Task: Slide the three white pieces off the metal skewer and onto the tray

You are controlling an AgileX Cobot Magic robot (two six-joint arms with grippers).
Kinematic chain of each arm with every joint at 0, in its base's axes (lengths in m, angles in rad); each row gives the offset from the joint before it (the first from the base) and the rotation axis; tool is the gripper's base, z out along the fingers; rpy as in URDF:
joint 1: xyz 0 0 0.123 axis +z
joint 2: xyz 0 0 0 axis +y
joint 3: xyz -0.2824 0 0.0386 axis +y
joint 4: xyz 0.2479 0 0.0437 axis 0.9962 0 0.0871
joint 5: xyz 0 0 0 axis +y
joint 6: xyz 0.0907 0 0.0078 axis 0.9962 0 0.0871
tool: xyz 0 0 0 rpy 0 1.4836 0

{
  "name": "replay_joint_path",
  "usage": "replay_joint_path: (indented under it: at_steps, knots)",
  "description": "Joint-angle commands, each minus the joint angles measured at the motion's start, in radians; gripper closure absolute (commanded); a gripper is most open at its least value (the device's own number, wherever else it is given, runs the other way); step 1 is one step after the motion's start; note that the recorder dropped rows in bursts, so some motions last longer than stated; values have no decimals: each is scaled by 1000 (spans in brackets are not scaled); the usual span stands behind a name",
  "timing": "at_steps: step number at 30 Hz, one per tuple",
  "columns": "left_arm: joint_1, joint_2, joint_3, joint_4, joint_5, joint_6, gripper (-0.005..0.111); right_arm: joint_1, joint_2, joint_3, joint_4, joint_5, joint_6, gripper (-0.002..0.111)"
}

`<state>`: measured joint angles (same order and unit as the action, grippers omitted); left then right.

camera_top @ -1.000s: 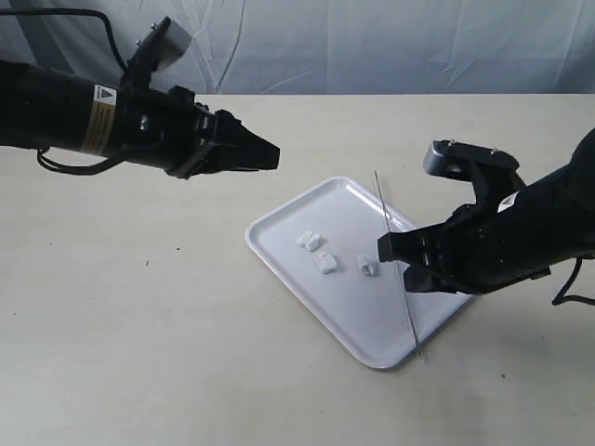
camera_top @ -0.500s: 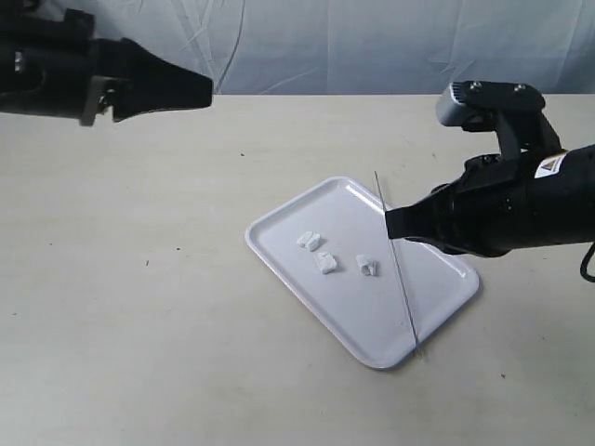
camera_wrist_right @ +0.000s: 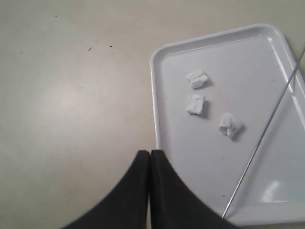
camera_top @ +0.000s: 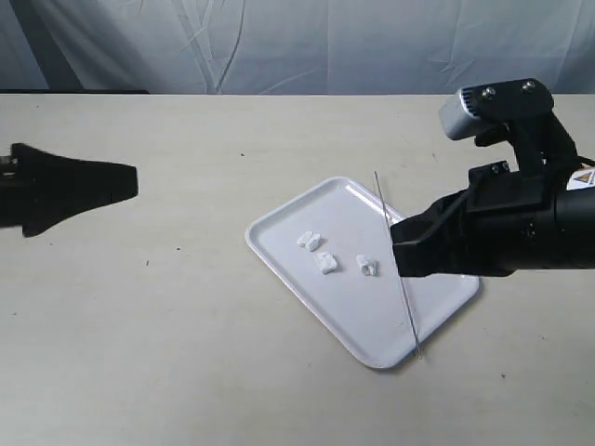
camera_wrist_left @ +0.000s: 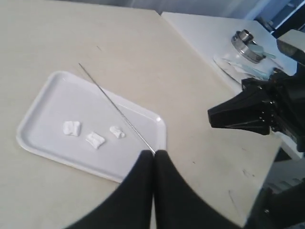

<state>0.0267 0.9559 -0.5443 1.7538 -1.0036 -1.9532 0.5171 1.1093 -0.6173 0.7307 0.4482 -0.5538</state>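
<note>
The white tray (camera_top: pixel 370 318) lies mid-table. On it rest the three white pieces (camera_top: pixel 310 241) (camera_top: pixel 324 263) (camera_top: pixel 368 267), loose and apart from each other. The metal skewer (camera_top: pixel 392 242) lies bare across the tray's right side, one end past the near rim. My left gripper (camera_top: pixel 133 181) is shut and empty, far left of the tray. My right gripper (camera_top: pixel 398 249) is shut and empty, above the tray's right part near the skewer. The left wrist view shows shut jaws, with tray (camera_wrist_left: pixel 45 95), pieces (camera_wrist_left: pixel 95 140) and skewer (camera_wrist_left: pixel 114 106) beyond. The right wrist view shows tray (camera_wrist_right: pixel 181 143), pieces (camera_wrist_right: pixel 195 103) and skewer (camera_wrist_right: pixel 267 129).
The table is beige with a few dark specks. A wrinkled pale cloth (camera_top: pixel 307 46) hangs behind its far edge. In the left wrist view, a side table holds a round metal container (camera_wrist_left: pixel 246 40) beyond the right arm.
My left arm has pulled far back to the left, away from the tray. My right gripper has risen and drawn back slightly right. Skewer and pieces have not moved.
</note>
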Motion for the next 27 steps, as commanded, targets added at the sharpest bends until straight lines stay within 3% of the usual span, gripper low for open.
replay_joint_path:
  at_steps: [1,6,10,14,20,27]
  knots:
    - [4,-217,80,-9,167,-1,107,3,-38,24,21,0,-36,109]
    - [4,-434,174,-9,413,-39,107,3,-94,49,21,35,-55,109]
    - [4,-555,276,-9,437,-24,107,3,-162,135,49,-9,-66,109]
    - [4,-635,357,-9,520,-28,107,3,-250,249,180,-56,-165,109]
    - [4,-671,422,-9,813,-139,107,3,-383,353,273,-183,-194,109]
    - [-28,-671,437,-40,801,-138,107,3,-409,354,266,-191,-196,109]
